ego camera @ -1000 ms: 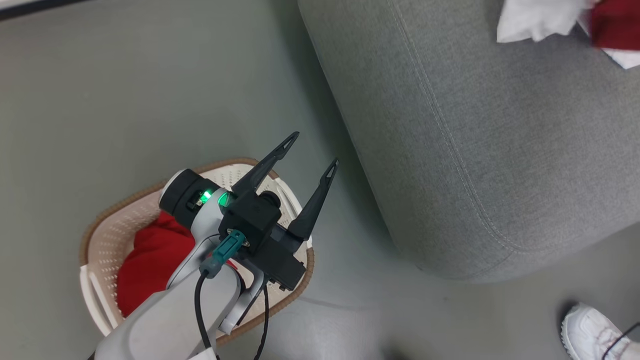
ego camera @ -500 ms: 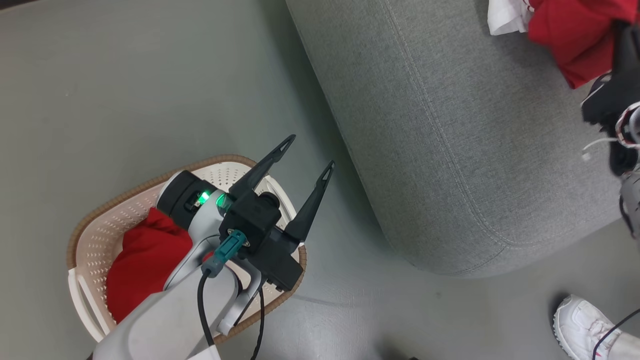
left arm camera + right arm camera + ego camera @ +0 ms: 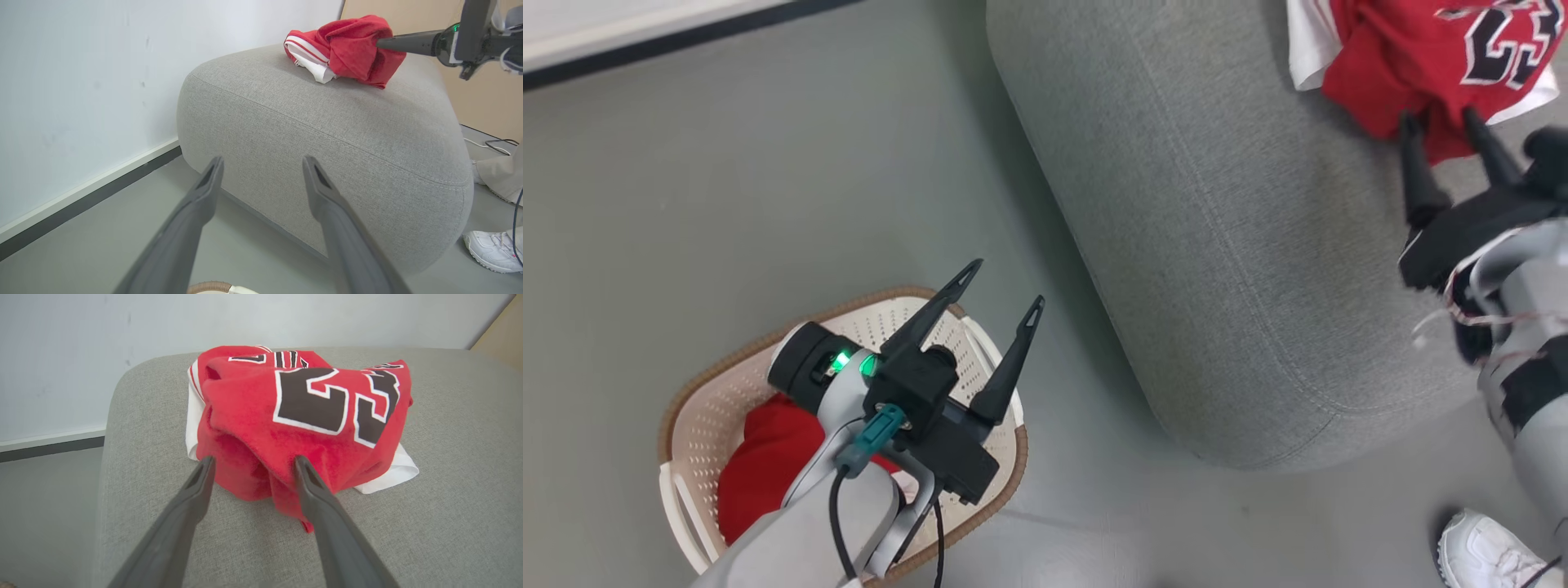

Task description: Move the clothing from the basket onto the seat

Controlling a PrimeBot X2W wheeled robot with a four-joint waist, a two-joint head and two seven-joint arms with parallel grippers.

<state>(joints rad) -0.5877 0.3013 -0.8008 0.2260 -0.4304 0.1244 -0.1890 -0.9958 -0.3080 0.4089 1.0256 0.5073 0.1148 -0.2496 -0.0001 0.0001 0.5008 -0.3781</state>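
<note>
- Bright, even indoor light in all views; shadows soft, no harsh glare.
- Head view: soft dark shadow band on the floor (image 3: 1045,204) along the base of the seat (image 3: 1217,245), just ahead of the left gripper (image 3: 1006,282). Faint pale sheen on the floor behind that gripper's base.
- Green light (image 3: 837,360) on the wrist behind the left gripper glows, slightly blown out.
- Right gripper (image 3: 1438,117) and its arm look a bit smeared; everything else in the head view is sharp.
- Left wrist view: own fingers (image 3: 196,212) soft, out of focus near the lens. Wall (image 3: 81,81) left of the gripper is nearly washed out.
- Right wrist view: fingers (image 3: 327,522) blur toward the bottom edge. Jersey (image 3: 310,408) just past the tips is crisp, with a shaded fold between them.
</note>
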